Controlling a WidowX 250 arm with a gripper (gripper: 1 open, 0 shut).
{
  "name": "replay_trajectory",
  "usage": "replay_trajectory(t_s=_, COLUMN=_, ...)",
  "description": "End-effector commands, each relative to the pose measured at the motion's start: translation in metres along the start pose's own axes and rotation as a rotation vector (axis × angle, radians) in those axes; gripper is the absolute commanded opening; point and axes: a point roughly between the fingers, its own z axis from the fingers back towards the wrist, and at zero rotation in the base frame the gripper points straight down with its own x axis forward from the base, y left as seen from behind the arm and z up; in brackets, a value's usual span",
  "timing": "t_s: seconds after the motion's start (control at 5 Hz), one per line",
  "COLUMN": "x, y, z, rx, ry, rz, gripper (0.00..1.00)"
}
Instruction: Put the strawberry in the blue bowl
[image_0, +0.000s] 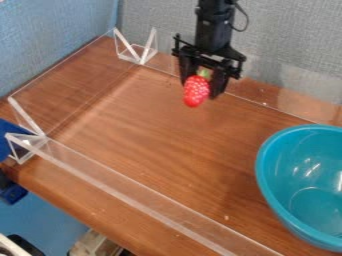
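Observation:
The small red strawberry (197, 91) hangs above the wooden table, pinched at its green top by my black gripper (205, 79), which points straight down and is shut on it. The arm rises out of the top of the camera view. The large teal-blue bowl (306, 180) stands at the lower right, partly cut off by the frame edge, and is empty inside. The strawberry is up and to the left of the bowl, well apart from its rim.
Low clear acrylic walls (107, 180) fence the wooden table (147, 130) along the front, left and back. White triangular brackets (131, 47) hold the walls at the back corner and at the left (24, 140). A grey backdrop stands behind.

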Motion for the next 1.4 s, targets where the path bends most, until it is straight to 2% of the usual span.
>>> replay_trajectory(t_s=0.0, x=-0.004, y=-0.031, z=0.037, rx=-0.01, ry=-0.091, rz=-0.061, gripper=0.0)
replay_trajectory(t_s=0.2, x=-0.009, y=-0.071, z=0.04, rx=-0.026, ry=-0.092, rz=-0.137, gripper=0.0)
replay_trajectory(t_s=0.4, x=-0.007, y=-0.109, z=0.033, rx=-0.038, ry=-0.082, rz=-0.196, gripper=0.0)
replay_trajectory(t_s=0.6, x=0.0, y=-0.138, z=0.024, rx=-0.043, ry=-0.072, rz=-0.233, gripper=0.0)
replay_trajectory(t_s=0.8, x=0.001, y=-0.153, z=0.012, rx=-0.046, ry=-0.058, rz=-0.253, gripper=0.0)
replay_trajectory(t_s=1.2, x=0.002, y=-0.153, z=-0.003, rx=-0.04, ry=-0.036, rz=-0.248, gripper=0.0)
